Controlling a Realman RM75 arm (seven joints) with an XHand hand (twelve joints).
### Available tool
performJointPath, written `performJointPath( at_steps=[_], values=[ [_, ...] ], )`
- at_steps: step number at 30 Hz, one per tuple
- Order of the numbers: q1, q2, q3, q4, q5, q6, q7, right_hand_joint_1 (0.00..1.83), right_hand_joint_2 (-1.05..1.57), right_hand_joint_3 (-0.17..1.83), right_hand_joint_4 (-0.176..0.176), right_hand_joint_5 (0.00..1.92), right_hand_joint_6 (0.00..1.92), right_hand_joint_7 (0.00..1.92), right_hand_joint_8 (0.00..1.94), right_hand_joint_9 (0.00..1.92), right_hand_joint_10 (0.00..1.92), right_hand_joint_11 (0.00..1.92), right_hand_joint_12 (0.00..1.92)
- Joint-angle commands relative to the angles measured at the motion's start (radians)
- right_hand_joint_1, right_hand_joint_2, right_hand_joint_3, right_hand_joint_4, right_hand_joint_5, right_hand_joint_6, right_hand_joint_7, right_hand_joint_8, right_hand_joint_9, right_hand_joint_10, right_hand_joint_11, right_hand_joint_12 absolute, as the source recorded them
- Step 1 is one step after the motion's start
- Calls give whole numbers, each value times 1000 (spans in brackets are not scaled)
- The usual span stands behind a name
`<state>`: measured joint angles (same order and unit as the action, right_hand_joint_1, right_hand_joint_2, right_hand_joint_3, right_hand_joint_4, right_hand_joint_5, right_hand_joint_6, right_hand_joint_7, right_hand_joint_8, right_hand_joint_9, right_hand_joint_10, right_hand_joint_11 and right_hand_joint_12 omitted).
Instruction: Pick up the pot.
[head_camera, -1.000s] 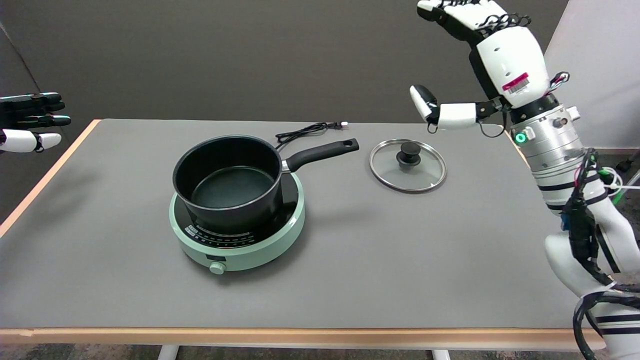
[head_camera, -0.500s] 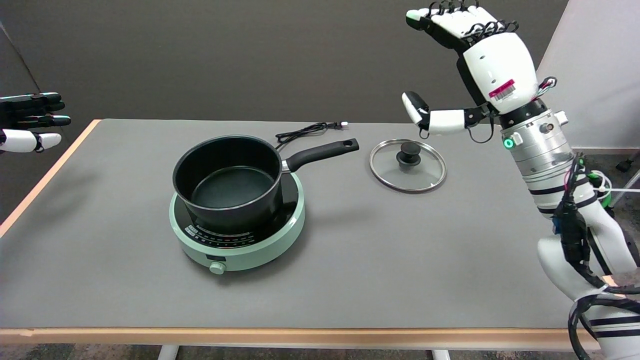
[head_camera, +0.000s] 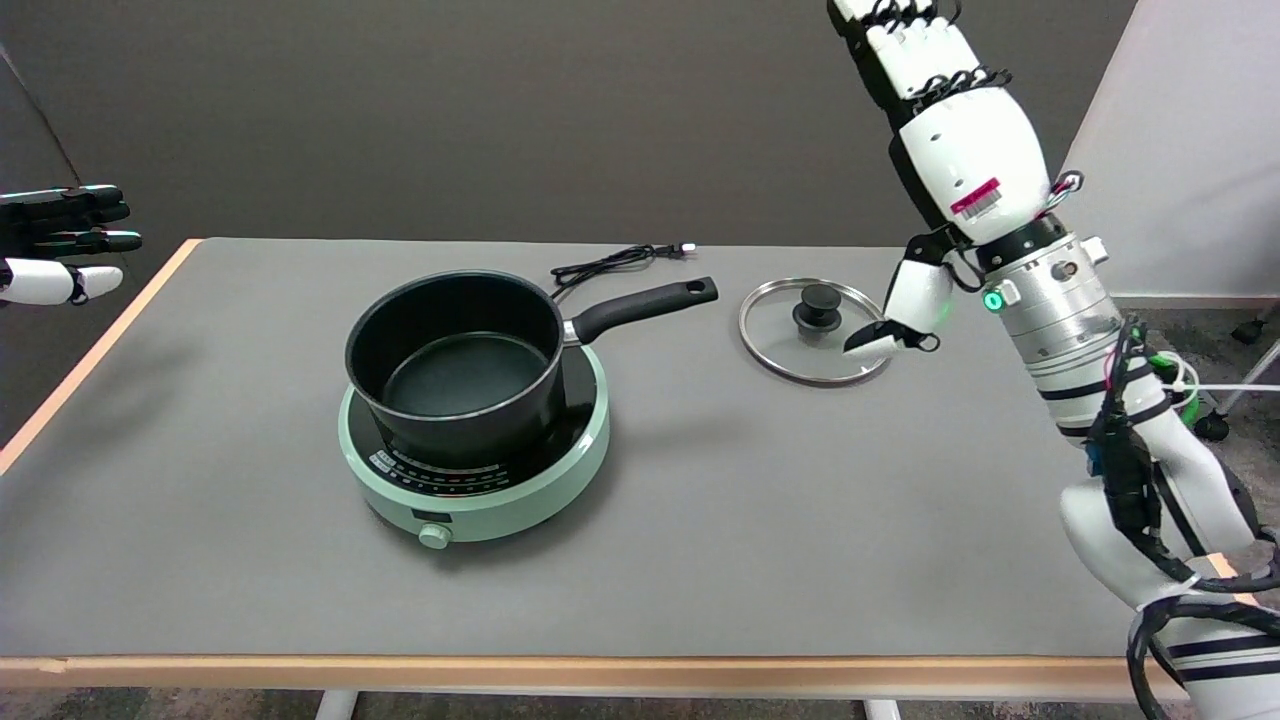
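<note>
A black pot with a long black handle sits on a round mint-green hotplate left of the table's middle; the handle points right and away. My right hand hangs in the air at the upper right, well to the right of the handle and above the table. Its fingers stretch upward and run partly out of the picture's top, its thumb points down over the right rim of the lid, and it holds nothing.
A glass lid with a black knob lies flat on the grey table right of the handle. A black power cord lies behind the pot. The idle left hand hovers at the far left.
My right hand has shifted left and straightened upward. Its thumb has swung from pointing left down towards the lid. Pot and lid have not moved.
</note>
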<state>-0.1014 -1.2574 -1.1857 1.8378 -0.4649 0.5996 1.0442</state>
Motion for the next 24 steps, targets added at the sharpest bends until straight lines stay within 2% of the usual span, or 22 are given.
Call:
performJointPath(
  at_steps=[1,12,16,19,24],
  values=[
    [-8,-7,-87,-32,-2,-28,-39,1318,-831,908,-165,21,21,21,21,21,21,21,21],
    [14,-10,-252,-86,-9,-175,-70,1323,-828,909,-158,14,14,14,14,14,14,14,14],
    [41,-19,-300,-88,-62,-254,-70,1326,-821,906,-150,17,17,17,17,17,17,17,17],
    [84,-28,-353,-101,-114,-330,-69,1332,-802,899,-116,35,35,35,35,35,35,35,35],
    [170,-38,-453,-131,-183,-520,-64,1334,-792,874,-84,49,49,49,49,49,49,49,49]
  ],
)
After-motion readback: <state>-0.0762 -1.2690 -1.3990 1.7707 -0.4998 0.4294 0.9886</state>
